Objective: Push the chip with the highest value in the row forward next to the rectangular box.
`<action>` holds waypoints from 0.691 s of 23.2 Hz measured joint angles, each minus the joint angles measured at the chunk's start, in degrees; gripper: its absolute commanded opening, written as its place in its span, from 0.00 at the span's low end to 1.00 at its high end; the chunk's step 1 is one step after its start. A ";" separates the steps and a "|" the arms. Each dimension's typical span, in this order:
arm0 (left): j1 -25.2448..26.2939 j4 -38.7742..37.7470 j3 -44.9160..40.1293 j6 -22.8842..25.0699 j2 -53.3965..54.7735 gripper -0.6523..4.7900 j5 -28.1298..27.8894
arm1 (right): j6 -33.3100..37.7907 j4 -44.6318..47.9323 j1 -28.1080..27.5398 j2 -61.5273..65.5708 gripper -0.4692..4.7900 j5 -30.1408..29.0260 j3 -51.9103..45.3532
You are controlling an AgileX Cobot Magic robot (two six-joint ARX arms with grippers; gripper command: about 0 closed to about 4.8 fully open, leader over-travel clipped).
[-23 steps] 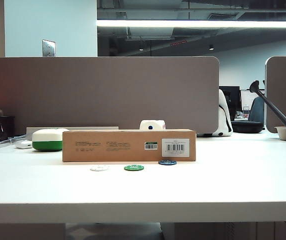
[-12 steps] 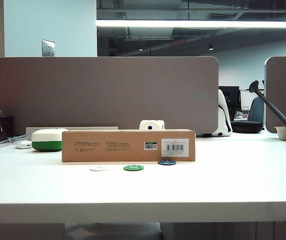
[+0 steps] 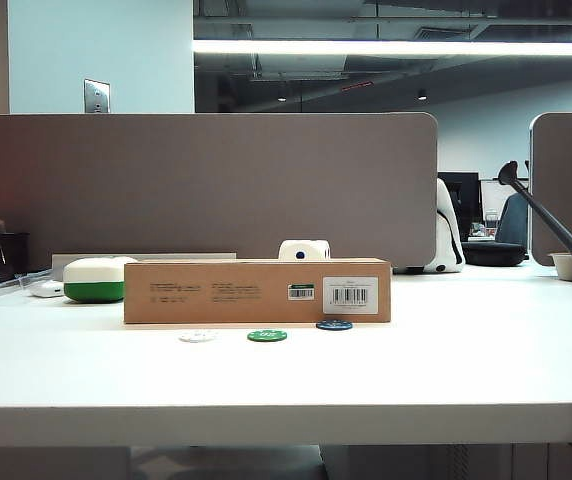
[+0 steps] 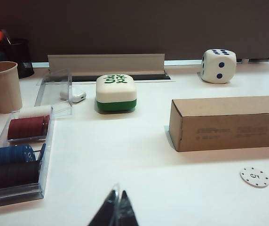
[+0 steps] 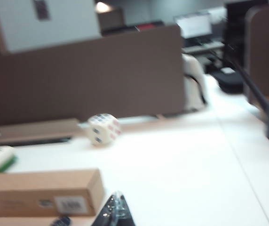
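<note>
The rectangular box (image 3: 256, 291) lies across the middle of the table. In front of it are the row's white chip (image 3: 198, 336) and green chip (image 3: 267, 336). The blue chip (image 3: 334, 325) sits farther forward than those two, close against the box's front face below the barcode label. Neither gripper shows in the exterior view. My left gripper (image 4: 117, 200) is shut and empty over bare table, well short of the box (image 4: 228, 123) and the white chip (image 4: 254, 177). My right gripper (image 5: 117, 200) is shut and empty beside the box's end (image 5: 43, 192), near the blue chip (image 5: 60, 221); this view is blurred.
A white-and-green rounded case (image 4: 116, 92) and a large die (image 4: 218, 66) stand behind the box. A clear tray of stacked chips (image 4: 17, 155) and a paper cup (image 4: 3, 86) are at the far left. A brown partition (image 3: 206, 185) runs along the back.
</note>
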 measured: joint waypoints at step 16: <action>0.00 0.00 0.00 0.00 0.00 0.11 0.00 | 0.46 0.42 -16.20 -0.02 0.08 -5.77 -10.86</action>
